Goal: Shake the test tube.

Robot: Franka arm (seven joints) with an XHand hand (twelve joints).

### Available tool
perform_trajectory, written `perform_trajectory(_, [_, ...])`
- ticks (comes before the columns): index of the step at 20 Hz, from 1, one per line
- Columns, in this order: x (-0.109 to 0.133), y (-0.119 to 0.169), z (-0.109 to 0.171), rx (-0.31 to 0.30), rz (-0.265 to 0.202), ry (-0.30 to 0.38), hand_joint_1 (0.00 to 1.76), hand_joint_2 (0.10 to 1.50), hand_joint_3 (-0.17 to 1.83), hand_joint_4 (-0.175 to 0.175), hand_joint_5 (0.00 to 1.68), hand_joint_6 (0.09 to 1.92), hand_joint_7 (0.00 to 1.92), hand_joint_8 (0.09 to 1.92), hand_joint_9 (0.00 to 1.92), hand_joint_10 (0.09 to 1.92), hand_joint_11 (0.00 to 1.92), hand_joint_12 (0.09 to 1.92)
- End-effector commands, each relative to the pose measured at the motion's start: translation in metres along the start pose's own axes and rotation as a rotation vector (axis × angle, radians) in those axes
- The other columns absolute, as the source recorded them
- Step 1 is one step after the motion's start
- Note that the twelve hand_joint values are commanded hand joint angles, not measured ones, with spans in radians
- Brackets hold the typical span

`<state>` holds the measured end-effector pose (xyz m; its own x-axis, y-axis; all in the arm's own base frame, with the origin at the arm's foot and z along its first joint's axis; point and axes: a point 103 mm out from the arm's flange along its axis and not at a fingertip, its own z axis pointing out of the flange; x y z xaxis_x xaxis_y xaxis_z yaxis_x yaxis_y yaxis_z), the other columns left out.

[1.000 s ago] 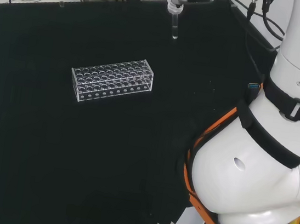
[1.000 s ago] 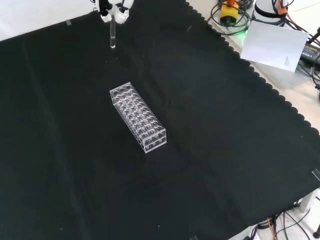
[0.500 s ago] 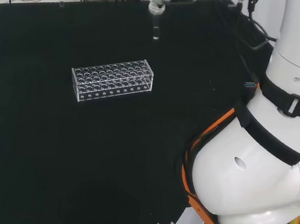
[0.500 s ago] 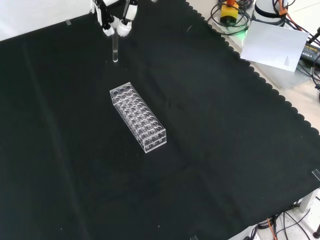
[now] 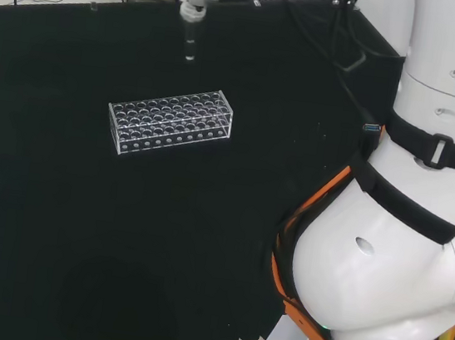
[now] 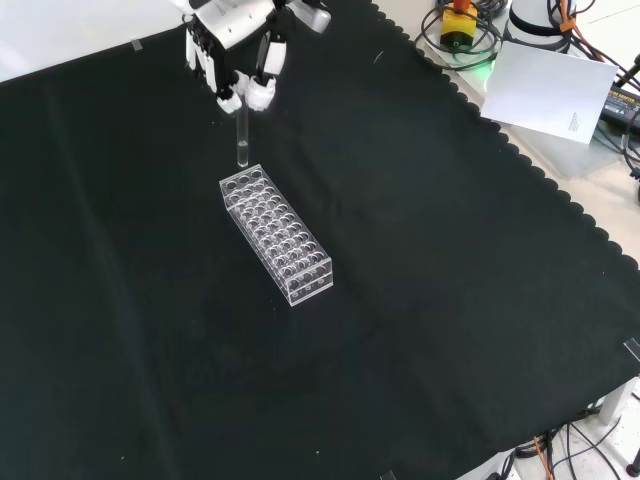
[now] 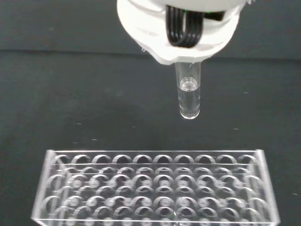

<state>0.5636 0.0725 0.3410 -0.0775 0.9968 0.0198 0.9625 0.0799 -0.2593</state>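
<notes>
"Where is the test tube (image 6: 242,140) now?"

"The hand (image 6: 238,60) is pinching its top with its fingers (image 6: 262,92), and it is swinging closer to the rack (image 6: 275,232). The shaking is happening."

We see head view from behind and above arm base, facing out over black cloth (image 5: 53,222). Front view looks down from opposite side, roughly quarter turn off. Wrist view sits close, facing past palm. All three share clear plastic many-holed rectangular rack (image 5: 171,120) (image 6: 276,232) (image 7: 155,190).
</notes>
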Motion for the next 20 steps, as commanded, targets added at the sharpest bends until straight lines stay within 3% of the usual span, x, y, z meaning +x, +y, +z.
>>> perform_trajectory(1, [0.032, 0.009, 0.0, 0.001, -0.06, 0.05, 1.43, 0.76, 0.36, -0.175, 1.36, 0.38, 1.71, 0.55, 1.37, 0.43, 1.02, 1.15])
perform_trajectory(3, [0.034, 0.012, -0.001, -0.001, -0.066, 0.055, 1.43, 0.76, 0.36, -0.175, 1.36, 0.38, 1.71, 0.55, 1.37, 0.43, 1.02, 1.15])
perform_trajectory(7, [0.022, 0.018, -0.002, -0.007, -0.03, 0.081, 1.43, 0.76, 0.36, -0.175, 1.36, 0.38, 1.71, 0.55, 1.37, 0.43, 1.02, 1.15])
perform_trajectory(20, [-0.044, 0.029, 0.013, 0.038, 0.062, 0.031, 1.43, 0.76, 0.37, -0.175, 1.36, 0.38, 1.71, 0.55, 1.37, 0.43, 1.02, 1.15])
